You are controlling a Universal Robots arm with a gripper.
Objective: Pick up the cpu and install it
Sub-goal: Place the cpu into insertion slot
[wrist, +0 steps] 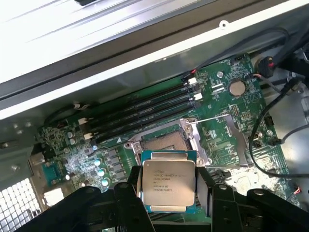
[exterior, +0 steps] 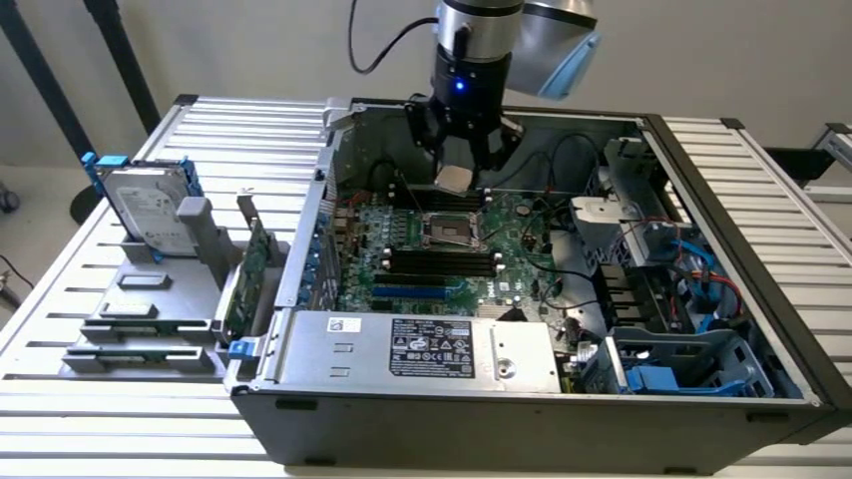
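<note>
The gripper grasped the cpu by two opposite edges, its fingers clamped on it. The chip hung inside the open computer case, with the empty motherboard socket at its 6 o'clock in the exterior view.

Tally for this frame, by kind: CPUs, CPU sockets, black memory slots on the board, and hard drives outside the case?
cpu: 1
CPU socket: 1
black memory slots: 8
hard drive: 1
Total: 11
</note>
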